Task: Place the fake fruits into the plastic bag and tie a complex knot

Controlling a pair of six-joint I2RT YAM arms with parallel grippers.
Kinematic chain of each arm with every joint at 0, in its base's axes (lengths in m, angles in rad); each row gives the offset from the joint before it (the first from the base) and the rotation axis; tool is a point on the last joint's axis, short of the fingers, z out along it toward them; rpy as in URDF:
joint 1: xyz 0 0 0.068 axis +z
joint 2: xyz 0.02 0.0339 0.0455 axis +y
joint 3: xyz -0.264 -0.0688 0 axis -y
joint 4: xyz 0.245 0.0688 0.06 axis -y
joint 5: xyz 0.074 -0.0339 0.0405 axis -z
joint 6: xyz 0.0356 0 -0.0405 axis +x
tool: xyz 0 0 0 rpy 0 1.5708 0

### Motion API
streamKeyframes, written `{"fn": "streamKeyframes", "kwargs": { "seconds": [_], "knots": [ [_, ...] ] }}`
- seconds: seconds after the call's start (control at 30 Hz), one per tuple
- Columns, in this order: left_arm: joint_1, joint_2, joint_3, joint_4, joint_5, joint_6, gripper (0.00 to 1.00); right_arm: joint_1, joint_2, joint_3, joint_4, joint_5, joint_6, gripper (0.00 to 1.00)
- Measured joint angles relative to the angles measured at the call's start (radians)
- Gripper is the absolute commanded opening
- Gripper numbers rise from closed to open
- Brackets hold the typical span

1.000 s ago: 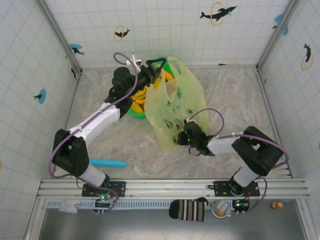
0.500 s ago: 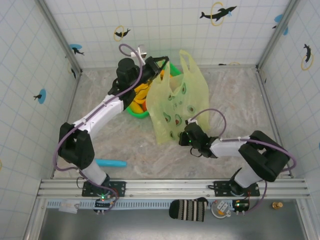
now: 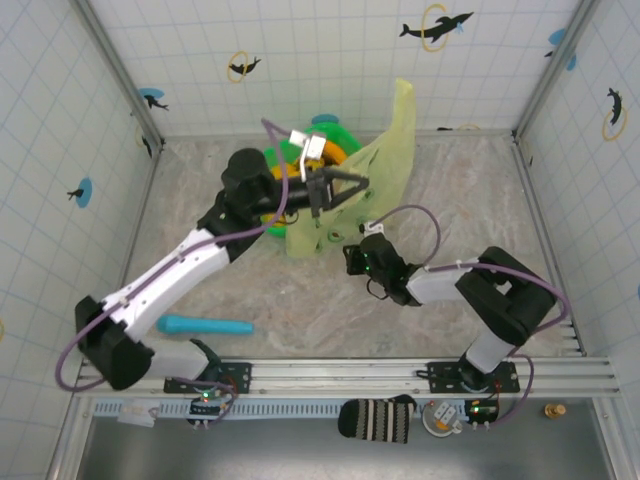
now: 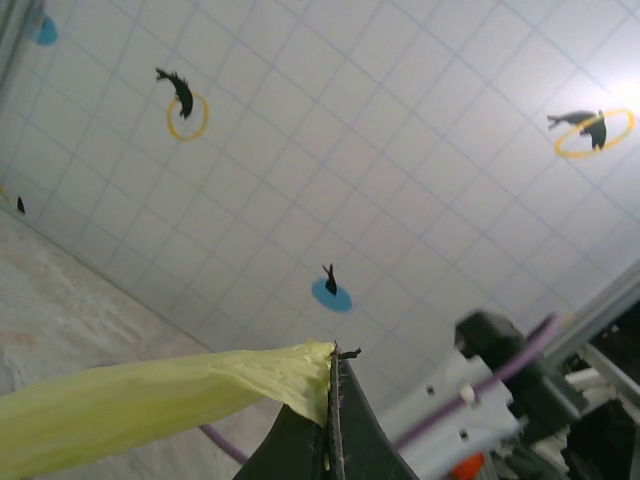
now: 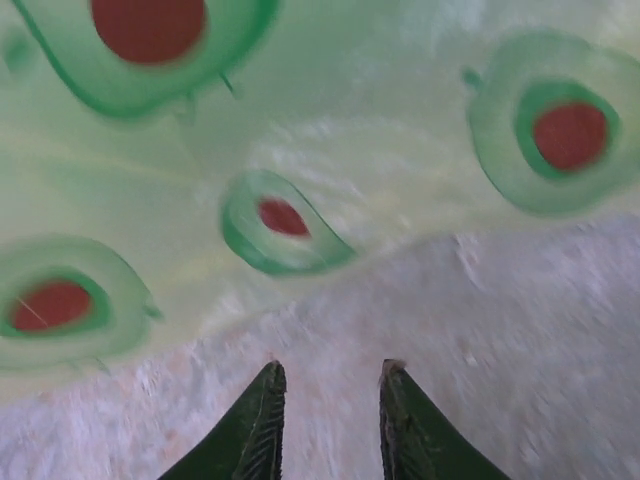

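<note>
Top external view: left gripper (image 3: 360,184) clenched on the plastic bag (image 3: 392,140) edge, right gripper (image 3: 352,258) released beside it, fake fruits (image 3: 341,150) apparently unbagged in the green tray (image 3: 325,127), no knot.

Top view is bright and even – light seems to come from overhead, so the arms (image 3: 190,265) only drop soft, short shadows on the table (image 3: 500,200). No harsh glare there, though the white tile walls (image 3: 330,60) run a bit hot. Wide lens too: the corner posts (image 3: 118,70) lean outward toward the edges. Left wrist view has a blown-out patch at the upper right of the wall. The plastic bag (image 4: 150,400) strip up close is soft while the tiles stay fairly crisp. The hardware (image 4: 520,380) at lower right is mushy. Right wrist view is the worst — the avocado prints (image 5: 285,225) are smeared, the table grain is soft, and the right gripper (image 5: 325,400) reads as dark silhouette.
</note>
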Motion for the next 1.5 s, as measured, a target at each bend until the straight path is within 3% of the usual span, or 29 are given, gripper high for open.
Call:
{"fn": "streamKeyframes", "kwargs": {
  "seconds": [0.13, 0.23, 0.4, 0.6, 0.83, 1.13, 1.3, 1.5],
  "knots": [
    [-0.002, -0.214, -0.248, -0.038, -0.024, 0.064, 0.00, -0.004, -0.006, 0.021, 0.048, -0.040, -0.045, 0.43],
    [-0.002, -0.348, -0.398, -0.059, -0.032, 0.096, 0.00, 0.005, -0.131, -0.068, 0.087, -0.074, -0.082, 0.53],
    [-0.002, -0.449, -0.525, -0.062, 0.002, 0.106, 0.00, 0.052, -0.482, -0.222, 0.027, -0.132, -0.174, 0.39],
    [-0.002, -0.489, -0.593, -0.018, 0.053, 0.102, 0.00, 0.119, -0.669, -0.062, -0.233, -0.174, -0.268, 0.22],
    [-0.002, -0.508, -0.607, 0.031, 0.089, 0.085, 0.00, 0.207, -0.633, 0.197, -0.494, -0.026, -0.299, 0.11],
    [-0.002, -0.552, -0.616, 0.048, 0.108, 0.053, 0.00, 0.212, -0.439, 0.398, -0.718, 0.191, -0.291, 0.21],
    [-0.002, -0.569, -0.615, 0.046, 0.109, 0.050, 0.00, 0.158, -0.358, 0.476, -0.783, 0.227, -0.281, 0.21],
    [-0.002, -0.589, -0.575, -0.059, -0.085, 0.090, 0.00, 0.105, -0.305, 0.444, -0.896, 0.202, -0.236, 0.26]
  ]
}}
